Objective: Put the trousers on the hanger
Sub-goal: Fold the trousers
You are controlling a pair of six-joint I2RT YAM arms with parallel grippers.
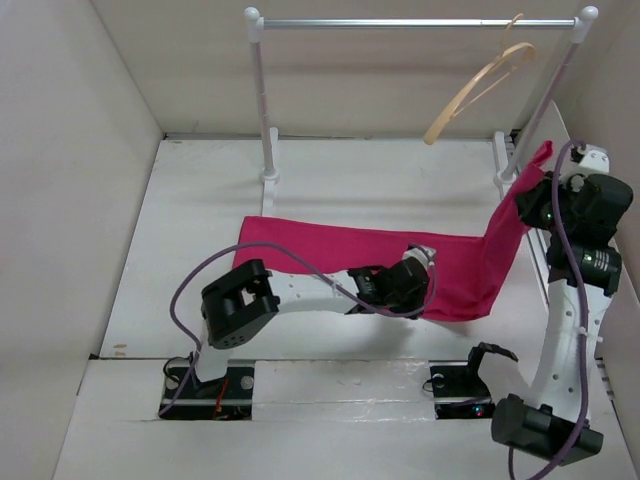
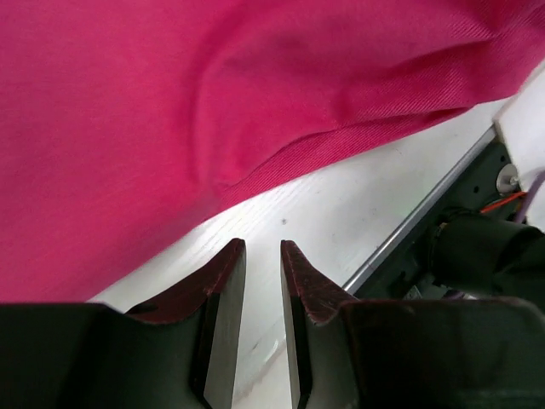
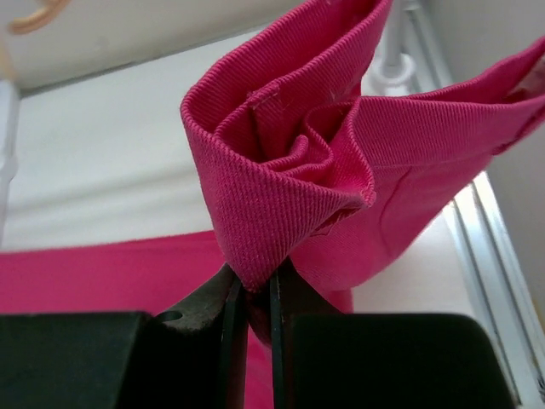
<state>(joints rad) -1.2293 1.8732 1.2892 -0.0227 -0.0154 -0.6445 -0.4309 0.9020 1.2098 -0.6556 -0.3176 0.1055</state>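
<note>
The magenta trousers (image 1: 340, 260) lie flat across the middle of the table. Their right end is pulled up off the table toward the right side. My right gripper (image 1: 535, 195) is shut on a bunched fold of that raised end, as the right wrist view (image 3: 255, 285) shows with the cloth (image 3: 281, 196) pinched between the jaws. My left gripper (image 1: 428, 253) hovers low over the trousers near their front edge. In the left wrist view it (image 2: 262, 245) is narrowly open and empty above bare table, just short of the cloth's edge (image 2: 341, 145). The tan wooden hanger (image 1: 480, 88) hangs tilted from the rail at the back right.
The white-and-silver clothes rail (image 1: 420, 22) spans the back, with posts standing on feet at the left (image 1: 268, 180) and right (image 1: 505, 170). White walls close in on the left, back and right. A metal strip (image 2: 426, 217) runs along the table's near edge by the arm bases.
</note>
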